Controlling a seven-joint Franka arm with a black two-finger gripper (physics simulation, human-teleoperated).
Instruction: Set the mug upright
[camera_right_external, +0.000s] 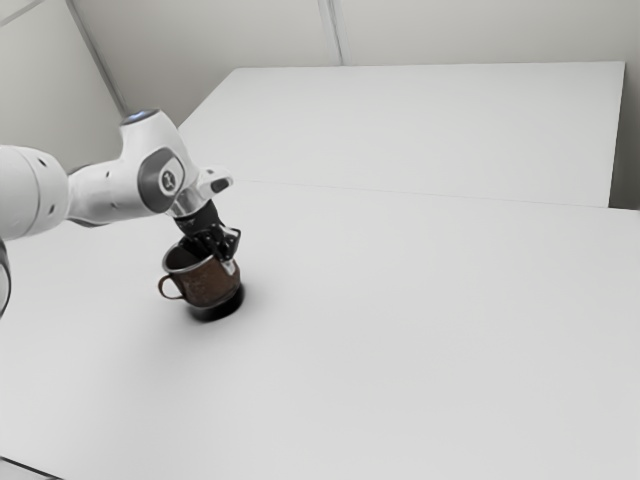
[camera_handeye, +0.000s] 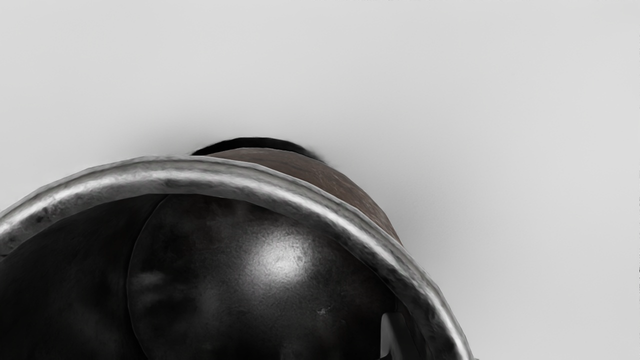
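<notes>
Pinching the wall of the round brown mug (camera_right_external: 208, 286), the black two-finger tool (camera_right_external: 221, 259) holds it tilted at the flat white surface (camera_right_external: 400, 350) in the exterior view; I cannot tell whether its base touches; the wrist view has one dark finger (camera_handeye: 392, 334) inside the silvery metal rim (camera_handeye: 300, 194); I should level the base slowly, seat it fully, then release without dragging the wall.

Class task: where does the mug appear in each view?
Exterior view: the mug is at the gripper, toward the exterior view's left.
Wrist view: close before the camera, its mouth facing it.
Shared landmark: the silvery rim around its dark inside.
</notes>
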